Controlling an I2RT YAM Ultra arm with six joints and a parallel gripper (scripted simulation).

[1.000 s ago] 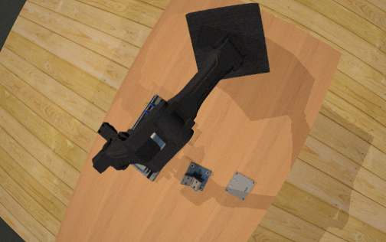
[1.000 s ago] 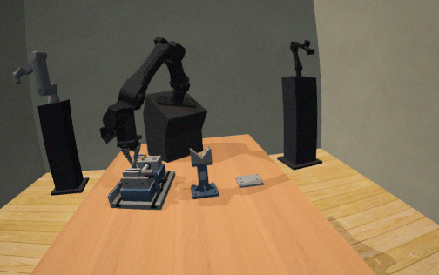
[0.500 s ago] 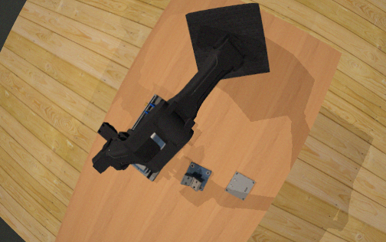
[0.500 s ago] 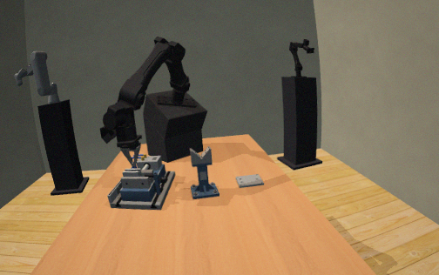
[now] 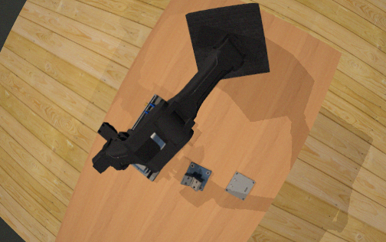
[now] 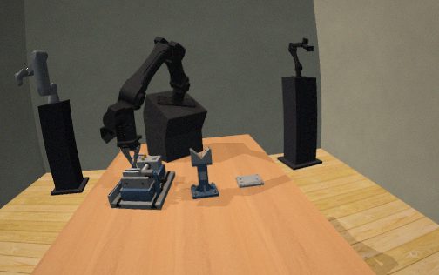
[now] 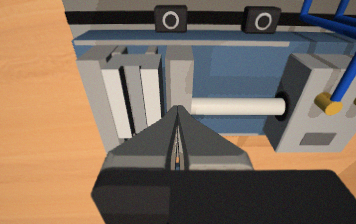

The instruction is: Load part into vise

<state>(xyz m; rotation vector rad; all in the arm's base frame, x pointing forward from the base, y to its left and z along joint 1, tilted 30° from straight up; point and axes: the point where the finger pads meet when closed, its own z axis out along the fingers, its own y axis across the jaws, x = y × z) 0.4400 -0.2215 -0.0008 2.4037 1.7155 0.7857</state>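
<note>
Above the vise [image 7: 210, 75], the gripper [image 7: 178, 131] has fingers pressed together, empty; part [image 7: 135, 100] at its 11 o'clock.

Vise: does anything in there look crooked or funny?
Nothing stands out. The part lies straight in the vise, with its slot facing up and its long side along the fixed jaw. The fingers are shut on nothing, right above the moving jaw. Nothing looks tipped, spilled or broken.

arm [image 6: 144, 76] showing matte black, blocky links | gripper [image 7: 178, 134] showing two dark grey wedge fingers | base standing on black pedestal [image 6: 174, 126]
</note>
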